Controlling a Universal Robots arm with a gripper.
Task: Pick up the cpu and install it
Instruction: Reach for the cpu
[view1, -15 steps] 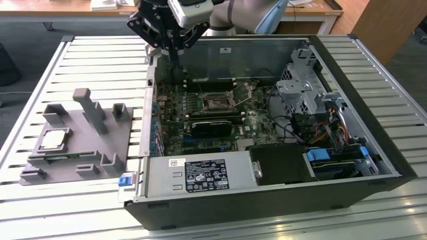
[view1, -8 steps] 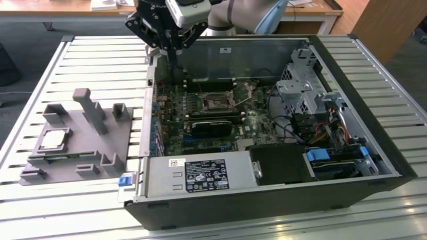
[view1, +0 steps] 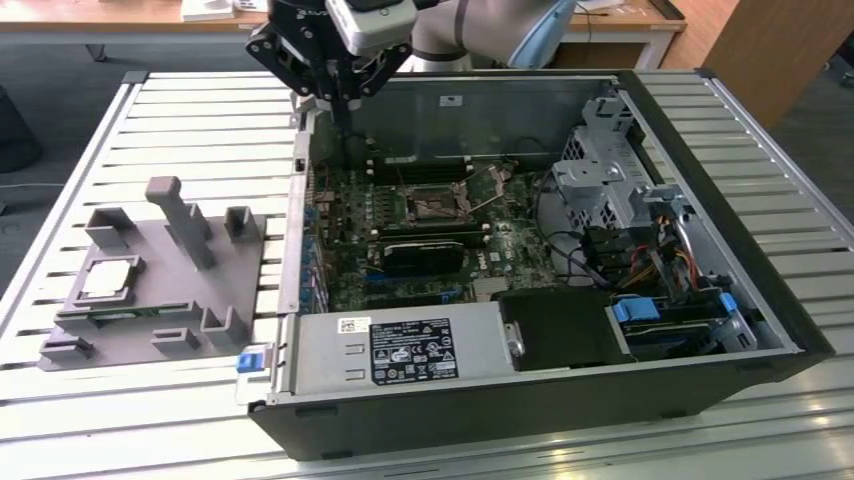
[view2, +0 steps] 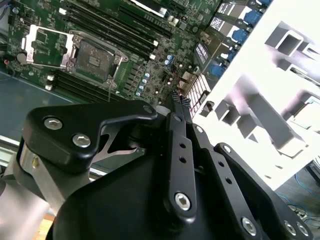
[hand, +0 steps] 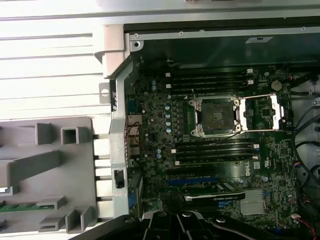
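The slatted worktop (view1: 200, 110) carries an open computer case (view1: 534, 400) from its middle to the edge at the exterior view's right, and a grey tray (view1: 134, 335) by the opposite edge. The end effector (view1: 344, 115) hangs over the case wall nearest the tray, fingers closed together and gripping nothing. The motherboard socket (view1: 437, 203) stands open. The cpu (view1: 110, 278) lies flat on the tray, well apart from the end effector.

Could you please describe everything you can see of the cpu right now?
The cpu is a small flat square chip with a silvery-grey metal top and a pale rim. It lies flat in a recess of the grey plastic tray, to the exterior view's left of the open computer case. Only the tray touches it; the gripper hangs apart over the case's far corner.
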